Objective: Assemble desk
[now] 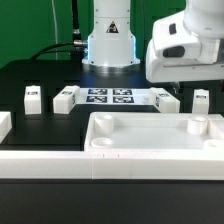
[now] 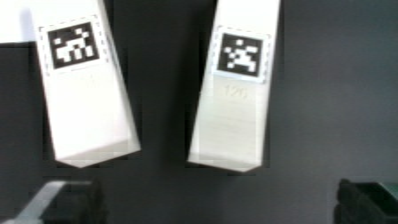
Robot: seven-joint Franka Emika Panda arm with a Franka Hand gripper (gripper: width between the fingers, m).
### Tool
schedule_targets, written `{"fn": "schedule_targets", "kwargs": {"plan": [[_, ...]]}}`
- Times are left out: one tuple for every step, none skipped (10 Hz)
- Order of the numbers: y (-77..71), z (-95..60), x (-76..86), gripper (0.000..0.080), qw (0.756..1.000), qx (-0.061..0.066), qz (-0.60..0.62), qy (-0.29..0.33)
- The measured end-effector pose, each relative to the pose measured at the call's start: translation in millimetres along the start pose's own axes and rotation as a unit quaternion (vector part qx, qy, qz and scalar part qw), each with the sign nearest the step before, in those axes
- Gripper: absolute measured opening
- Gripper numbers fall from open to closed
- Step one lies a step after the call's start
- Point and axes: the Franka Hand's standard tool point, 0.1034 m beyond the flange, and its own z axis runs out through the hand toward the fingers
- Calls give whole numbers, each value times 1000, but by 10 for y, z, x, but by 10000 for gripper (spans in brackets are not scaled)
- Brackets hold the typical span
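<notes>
While the gripper (image 2: 210,205) hovers fully spread and empty, one leg (image 2: 235,95) lies beneath it, likely lined up for grasping, a second leg (image 2: 86,95) beside; the tabletop (image 1: 150,150) sits apart from it

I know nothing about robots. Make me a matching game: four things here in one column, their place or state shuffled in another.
1 tabletop
2 marker board
3 gripper
4 robot base

A open, above two legs
B lying flat, just before the robot base
C nearest the exterior camera
D farthest back, upright

Pairs: 1-C, 2-B, 3-A, 4-D
</notes>
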Motion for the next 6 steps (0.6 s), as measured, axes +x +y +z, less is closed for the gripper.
{"fn": "schedule_targets", "kwargs": {"plan": [[7,23,-9,649,1000,-1,0,-26],[15,51,-39,649,998,-3,-1,-63],[8,71,-14,649,997,-2,-1,-80],[-3,127,-54,649,994,-6,-1,-113],[-16,184,-60,649,989,-8,-4,-145],[-36,225,17,649,991,-7,-4,-135]]}}
